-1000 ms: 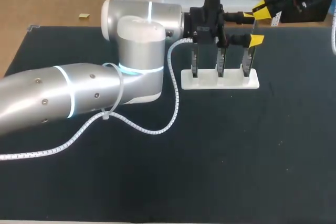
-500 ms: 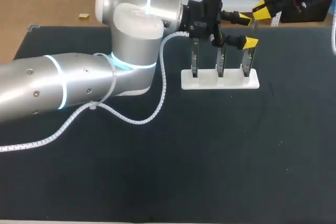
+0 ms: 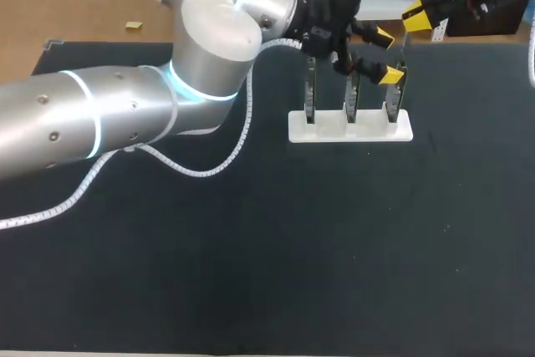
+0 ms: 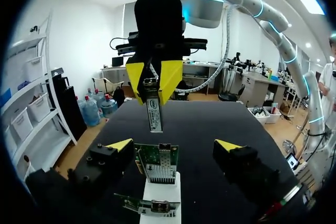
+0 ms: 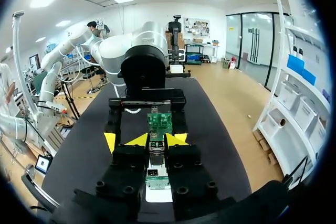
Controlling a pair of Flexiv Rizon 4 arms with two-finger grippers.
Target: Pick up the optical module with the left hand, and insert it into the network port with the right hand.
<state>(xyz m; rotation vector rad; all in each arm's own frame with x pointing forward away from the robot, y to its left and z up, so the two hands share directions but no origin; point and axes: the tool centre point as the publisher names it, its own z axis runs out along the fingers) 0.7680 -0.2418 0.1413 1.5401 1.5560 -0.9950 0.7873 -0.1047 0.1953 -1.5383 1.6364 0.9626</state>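
Surface: dark mat (image 3: 334, 232) carrying a white stand (image 3: 351, 129) with three boards upright in a row.
Left end effector (image 4: 173, 144) (image 3: 388, 56): fingers spread wide with nothing in their hold. In the head view it hangs over the right end of the stand.
Network card (image 4: 157, 162): green board standing in the stand, seen between the left end effector's yellow tips and touched by neither.
Right end effector (image 4: 154, 85): comes in from the far right corner and is clamped on the optical module (image 4: 154, 113), pinched between its two yellow tips.
Optical module: silver bar held upright in the air, its lower end sticking out past the fingers, above and beyond the network card, apart from it.
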